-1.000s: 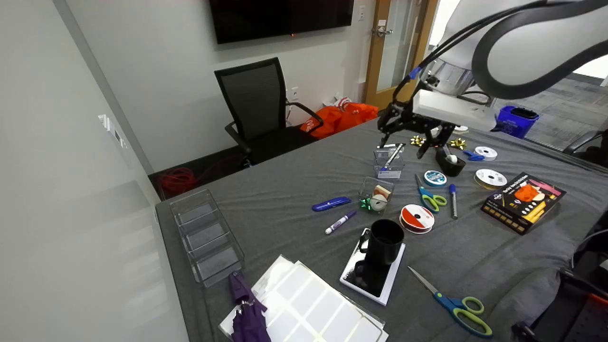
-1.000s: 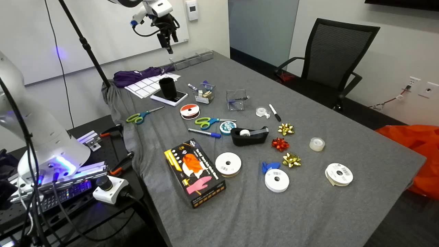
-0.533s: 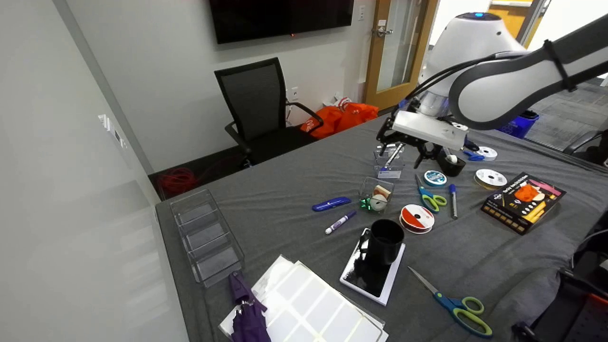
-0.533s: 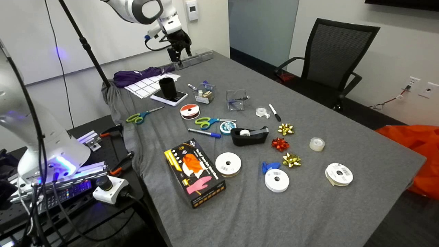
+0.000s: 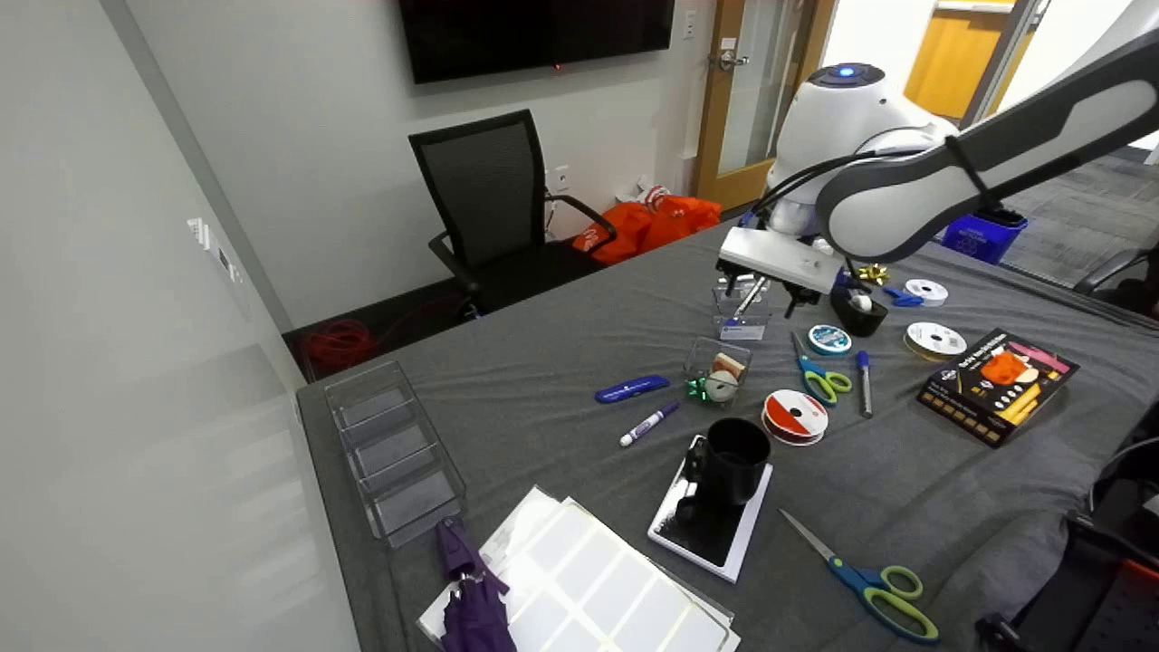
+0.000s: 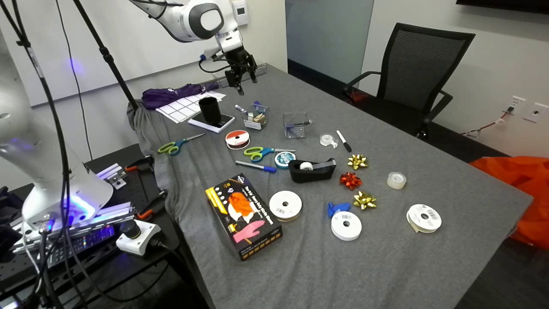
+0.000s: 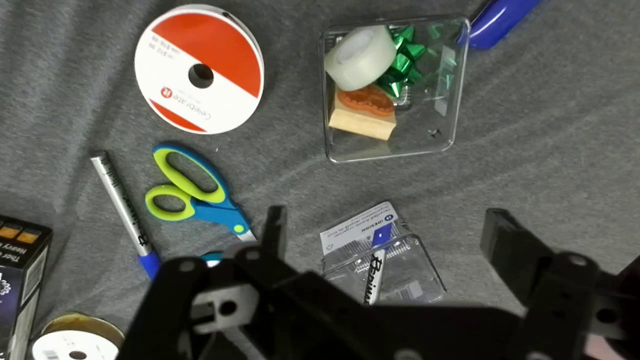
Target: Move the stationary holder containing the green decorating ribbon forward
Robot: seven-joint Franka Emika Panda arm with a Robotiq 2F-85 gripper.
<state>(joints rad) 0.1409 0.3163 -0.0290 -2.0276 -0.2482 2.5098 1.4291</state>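
The stationary holder shows as a small clear square bin (image 7: 391, 157), upright on the grey cloth; it is in both exterior views (image 5: 704, 355) (image 6: 254, 125). The green decorating ribbon, a shiny green bow (image 7: 403, 65), lies inside it with a white tape roll (image 7: 361, 56) and a wooden stamp (image 7: 362, 120). A bit of green also shows in an exterior view (image 5: 695, 389). My gripper (image 7: 387, 219) is open and empty, in the air above the table; it shows in both exterior views (image 5: 760, 299) (image 6: 248, 87). In the wrist view the bin lies beyond the fingertips, not between them.
A second clear bin with a marker (image 7: 425, 272) appears between my fingers in the wrist view. A red-and-white spool (image 7: 227, 105), scissors (image 7: 215, 215) and a blue object (image 7: 500, 22) lie near the holder. A black mug (image 5: 735, 462) stands on a white box.
My gripper has come down toward the table, moving rightward in an exterior view, and stays open. The holder and the other objects have not visibly moved.
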